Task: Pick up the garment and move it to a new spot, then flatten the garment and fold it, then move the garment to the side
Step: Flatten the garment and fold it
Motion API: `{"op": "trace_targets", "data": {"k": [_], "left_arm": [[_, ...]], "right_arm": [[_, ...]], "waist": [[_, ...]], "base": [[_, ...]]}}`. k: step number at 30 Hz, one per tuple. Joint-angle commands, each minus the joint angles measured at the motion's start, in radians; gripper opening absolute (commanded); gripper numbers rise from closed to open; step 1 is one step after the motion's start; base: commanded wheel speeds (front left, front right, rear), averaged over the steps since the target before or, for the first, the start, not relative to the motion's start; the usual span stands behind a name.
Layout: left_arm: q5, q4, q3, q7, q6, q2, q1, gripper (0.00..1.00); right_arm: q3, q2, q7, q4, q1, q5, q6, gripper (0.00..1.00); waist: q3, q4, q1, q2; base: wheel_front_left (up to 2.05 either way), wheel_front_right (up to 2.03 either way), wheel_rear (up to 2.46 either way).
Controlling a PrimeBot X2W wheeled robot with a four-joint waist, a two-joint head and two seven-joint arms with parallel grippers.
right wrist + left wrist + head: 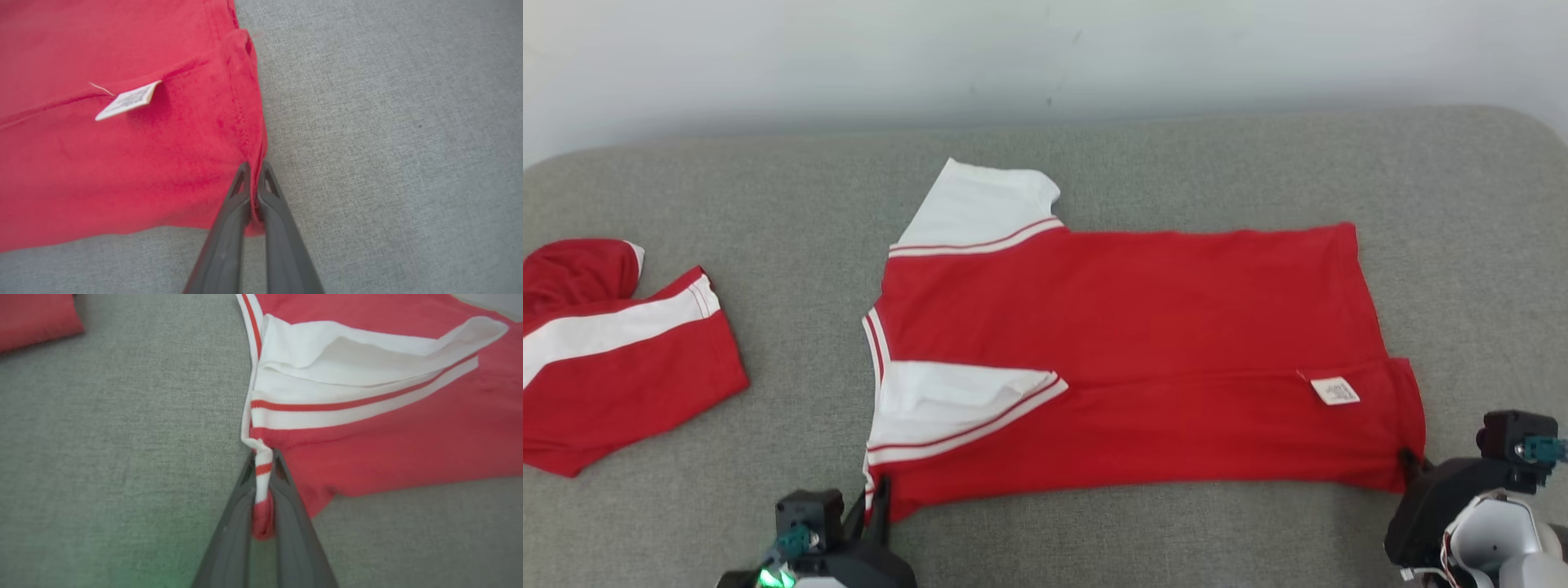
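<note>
Red garment (1127, 327) lies flat, left gripper (263, 461) pinching its collar-end corner, right gripper (254, 171) its hem corner, likely for folding.

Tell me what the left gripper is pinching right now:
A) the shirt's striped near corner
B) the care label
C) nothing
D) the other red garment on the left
A: the left wrist view shows the left gripper shut on the shirt at its white-and-red striped corner; the label lies untouched at the far end.
</note>
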Motion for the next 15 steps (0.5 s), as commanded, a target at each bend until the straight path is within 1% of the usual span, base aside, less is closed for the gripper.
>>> {"op": "trace_targets", "data": {"k": [1, 4, 7, 15], "left_arm": [[0.005, 0.001, -0.009, 0.003, 0.008, 0.012, 0.042, 0.00], [0.010, -0.033, -0.016, -0.003, 0.016, 0.026, 0.083, 0.00], [0.008, -0.063, -0.022, -0.002, 0.025, 0.035, 0.123, 0.00], [-0.016, -0.123, -0.019, 0.001, 0.045, 0.061, 0.218, 0.00]], "right_arm": [[-0.005, -0.002, 0.010, -0.015, 0.030, 0.009, -0.003, 0.00], [0.000, 0.002, 0.037, -0.061, 0.078, 0.023, -0.003, 0.00], [-0.016, 0.005, 0.062, -0.105, 0.131, 0.039, -0.003, 0.00], [-0.030, 0.014, 0.100, -0.178, 0.238, 0.066, -0.003, 0.00]], "waist": [[-0.028, -0.002, -0.0001, 0.0000], [-0.052, -0.004, -0.0001, 0.0000], [-0.069, -0.004, -0.0001, 0.0000], [-0.096, -0.005, -0.0001, 0.0000]], "base": [[0.00, 0.00, 0.00], [0.00, 0.00, 0.00], [0.00, 0.00, 0.00], [0.00, 0.00, 0.00]]}}
